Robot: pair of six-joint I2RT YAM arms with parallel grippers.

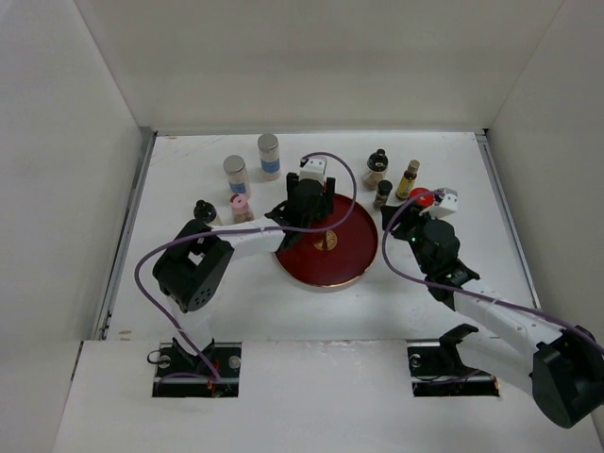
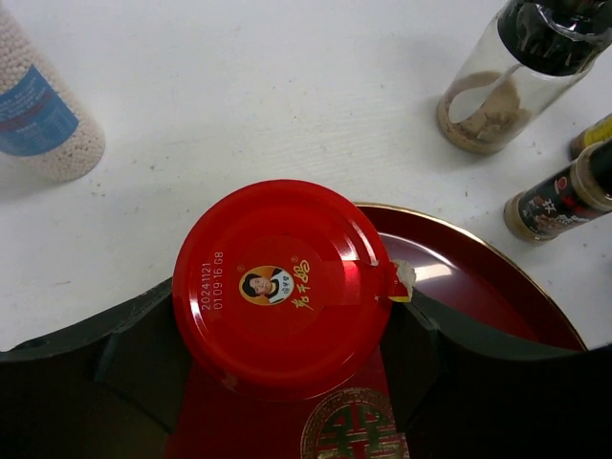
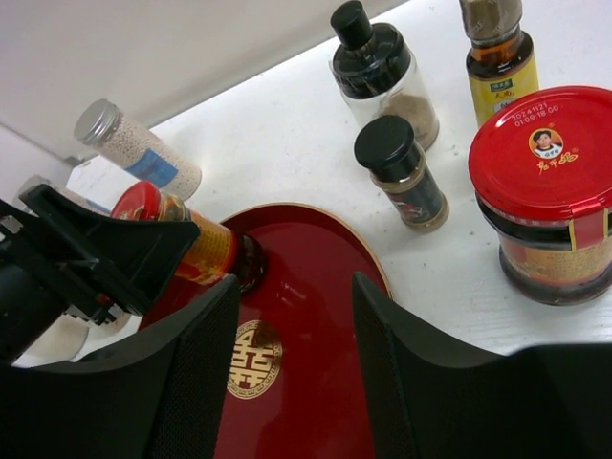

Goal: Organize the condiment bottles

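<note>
My left gripper (image 1: 307, 209) is shut on a red-capped jar (image 2: 282, 282) that stands on the back left part of the dark red round tray (image 1: 330, 260). The right wrist view shows this jar (image 3: 191, 239) upright, its base on the tray. My right gripper (image 1: 404, 226) is open and empty above the tray's right edge (image 3: 316, 239). The second red-capped jar (image 1: 422, 197) stands on the table just right of it, also in the right wrist view (image 3: 550, 191). Behind it are the slim amber bottle (image 1: 408, 179) and two black-capped bottles (image 1: 377, 166) (image 1: 382, 192).
Left of the tray stand two silver-capped clear jars (image 1: 236, 173) (image 1: 269, 154), a pink-capped jar (image 1: 240, 206) and a small black-capped bottle (image 1: 205, 209). White walls close in the table at the back and both sides.
</note>
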